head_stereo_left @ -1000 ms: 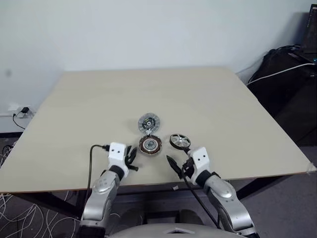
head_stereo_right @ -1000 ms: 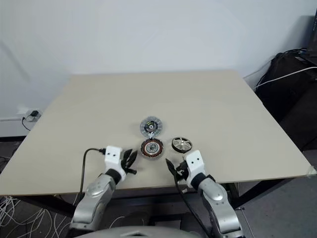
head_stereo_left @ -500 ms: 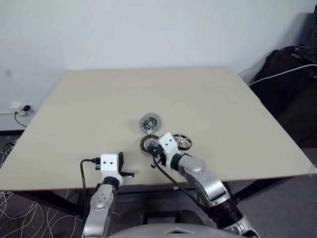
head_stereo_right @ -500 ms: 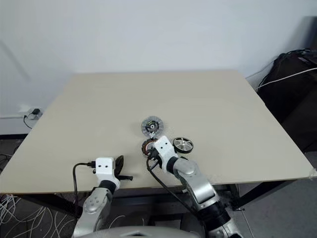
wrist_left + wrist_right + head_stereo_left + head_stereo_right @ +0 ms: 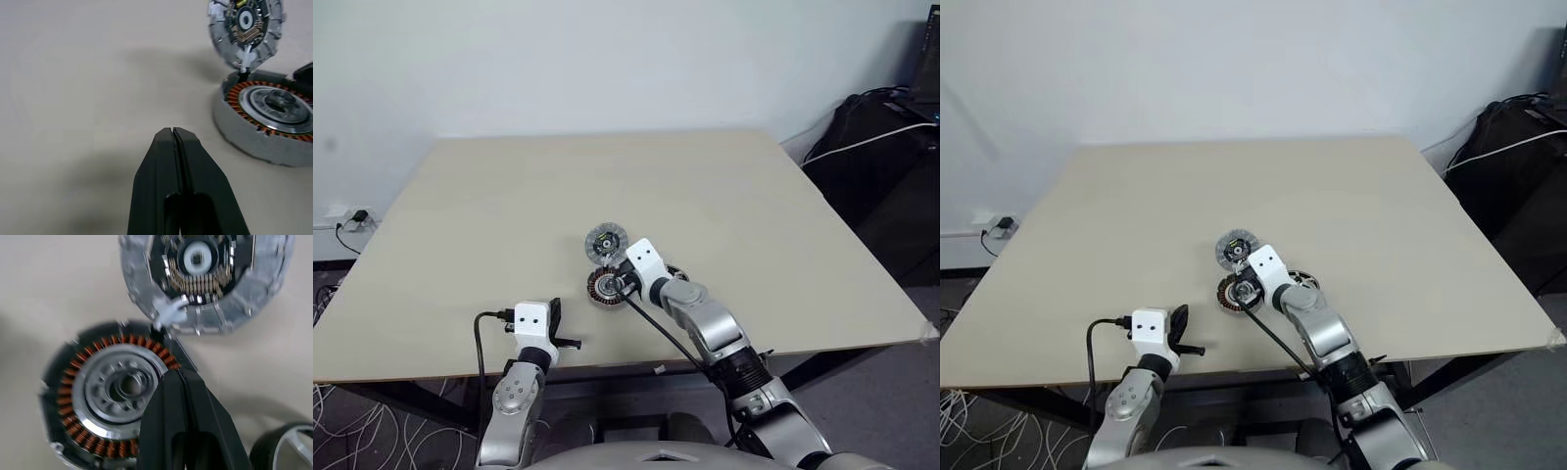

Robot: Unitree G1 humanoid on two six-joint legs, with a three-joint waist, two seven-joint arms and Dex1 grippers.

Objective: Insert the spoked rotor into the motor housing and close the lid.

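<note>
- desk [image 5: 509, 196]: pale wood-look top, smooth and matt.
- housing [image 5: 110, 394]: grey metal with a shiny silver centre, ringed by copper-brown wire windings.
- lid [image 5: 205, 274]: bright silver metal rim, dark centre.
- rotor [image 5: 286, 448]: black rim, shiny silver inside.
- jaws: smooth matt black, plastic-like.

In the head views the right claw [image 5: 625, 281] and its wrist covered the right part of the motor housing [image 5: 604, 287] and nearly all of the spoked rotor [image 5: 1306, 282], of which a sliver of rim showed behind the arm. In the right wrist view the spoked rotor was cut off at the picture's corner, and the closed fingers [image 5: 183, 416] hid part of the housing's windings. The lid [image 5: 246, 29] was cropped in the left wrist view.
</note>
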